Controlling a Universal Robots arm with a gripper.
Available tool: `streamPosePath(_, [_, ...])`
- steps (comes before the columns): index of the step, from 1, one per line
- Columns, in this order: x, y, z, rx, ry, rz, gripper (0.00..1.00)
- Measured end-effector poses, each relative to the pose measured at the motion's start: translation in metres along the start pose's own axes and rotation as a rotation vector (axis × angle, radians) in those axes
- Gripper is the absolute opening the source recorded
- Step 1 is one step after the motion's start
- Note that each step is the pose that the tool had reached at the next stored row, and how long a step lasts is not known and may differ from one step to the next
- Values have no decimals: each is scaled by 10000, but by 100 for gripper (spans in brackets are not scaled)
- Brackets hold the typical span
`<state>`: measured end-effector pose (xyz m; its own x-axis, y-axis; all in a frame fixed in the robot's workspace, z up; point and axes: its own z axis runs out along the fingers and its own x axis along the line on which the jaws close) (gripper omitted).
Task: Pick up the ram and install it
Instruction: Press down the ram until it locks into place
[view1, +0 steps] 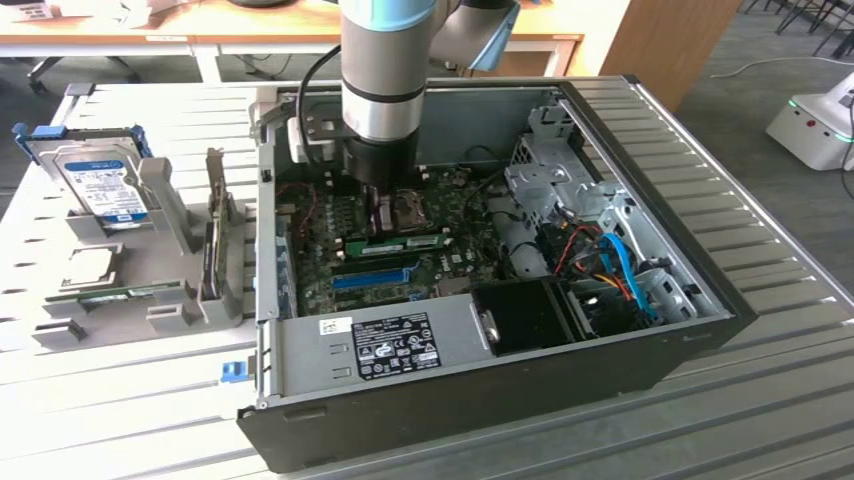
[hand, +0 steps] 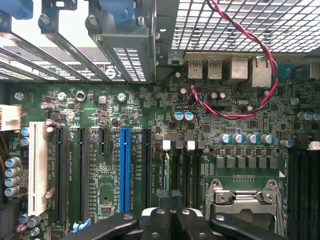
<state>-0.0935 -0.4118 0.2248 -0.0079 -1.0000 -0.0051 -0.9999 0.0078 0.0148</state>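
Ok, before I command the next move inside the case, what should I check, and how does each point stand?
1. Jaws of the gripper shut: ok.
2. Gripper over the memory slots beside the CPU socket: ok.
3. Ram lying along the board just below the arm, held or already seated: cannot tell.
4. White latches at the slot ends open: cannot tell.
5. Red-and-black cable away from the slots: ok, it loops up by the rear ports.
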Motion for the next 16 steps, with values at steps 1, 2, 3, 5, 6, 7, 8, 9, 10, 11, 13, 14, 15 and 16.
streamPosePath(1, [0, 0, 0, -1, 1, 0, 11])
streamPosePath(2, [0, 0, 0, 0, 0, 0, 11])
streamPosePath(3, [0, 0, 0, -1, 1, 0, 11])
streamPosePath(5, [0, 0, 1, 0, 0, 0, 11])
streamPosePath(6, [0, 0, 3, 0, -1, 0, 11])
streamPosePath(7, [0, 0, 7, 1, -4, 0, 11])
streamPosePath(8, [0, 0, 8, 0, -2, 0, 11])
streamPosePath(9, [0, 0, 9, 0, -2, 0, 11])
streamPosePath(10, [0, 0, 8, 0, -1, 0, 11])
streamPosePath(11, [0, 0, 8, 0, -1, 0, 11])
streamPosePath(13, [0, 0, 9, 1, -2, -1, 11])
streamPosePath(14, [0, 0, 11, 0, -2, 0, 11])
streamPosePath(15, [1, 0, 13, 2, -1, 0, 11])
streamPosePath(16, [1, 0, 15, 3, 1, 0, 11])
